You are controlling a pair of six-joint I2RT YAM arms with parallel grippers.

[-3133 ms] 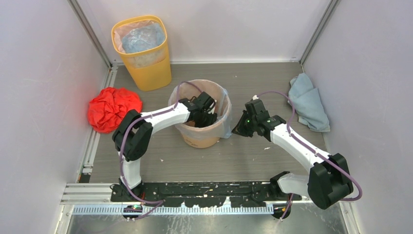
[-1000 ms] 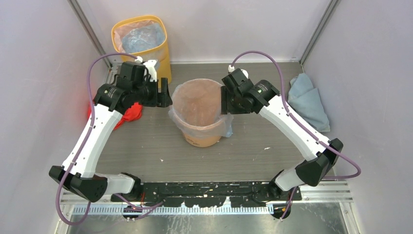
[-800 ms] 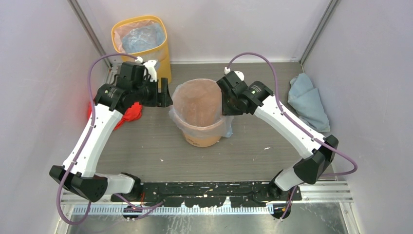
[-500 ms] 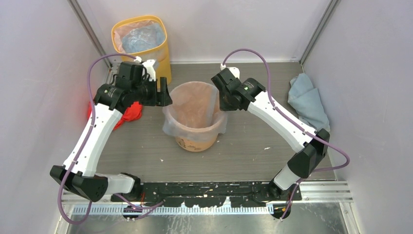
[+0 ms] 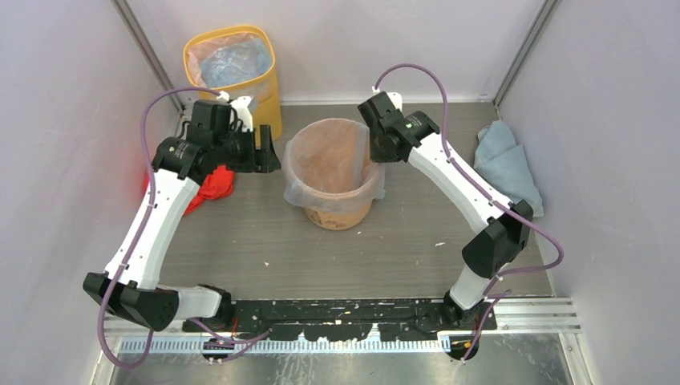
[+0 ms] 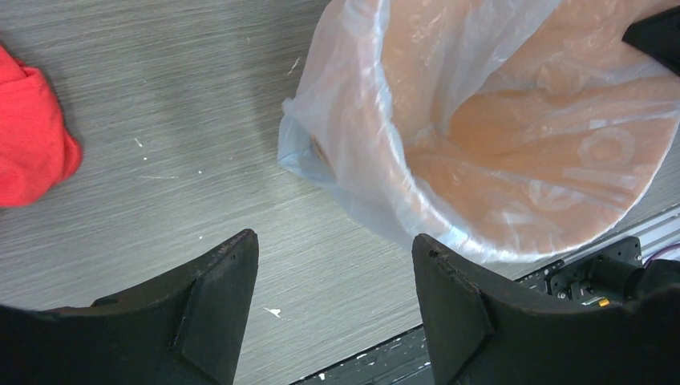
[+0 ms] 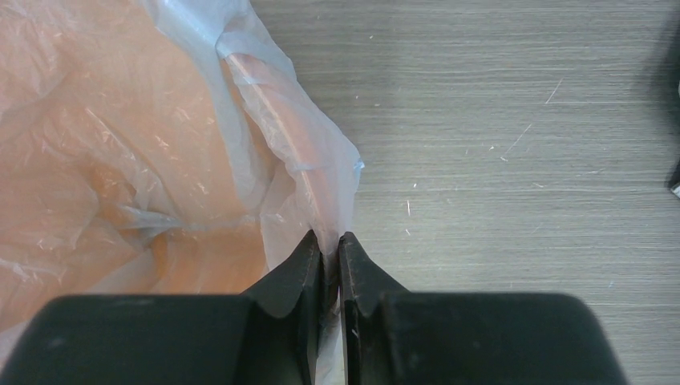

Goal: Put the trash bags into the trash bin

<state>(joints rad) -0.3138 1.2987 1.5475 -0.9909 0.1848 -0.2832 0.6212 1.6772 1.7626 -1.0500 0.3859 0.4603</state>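
Right gripper (image 7: 330,241) is pinched shut on the edge of the clear bag (image 7: 265,120) together with the far-right rim of the orange bin (image 5: 341,215). That bin stands upright near the middle of the tabletop (image 5: 401,241), a little toward the far edge. Left gripper (image 6: 334,245) hangs above the tabletop just off the bin's left side, jaws apart and empty, and the bag's fold on that side looks slack. Risks, as judged: your hold is on thin film only, so a pull outward or upward may stretch it, tear it, or slip it from the fingers. The bin appears light and nothing braces it, so the same pull may drag or tip it. If you draw the right side tight with the left fold unheld, expect the bag to slide off the left rim into the bin. The red bag (image 5: 210,184) at the left edge lies partly under the left arm, and a low sweep there could snag it.
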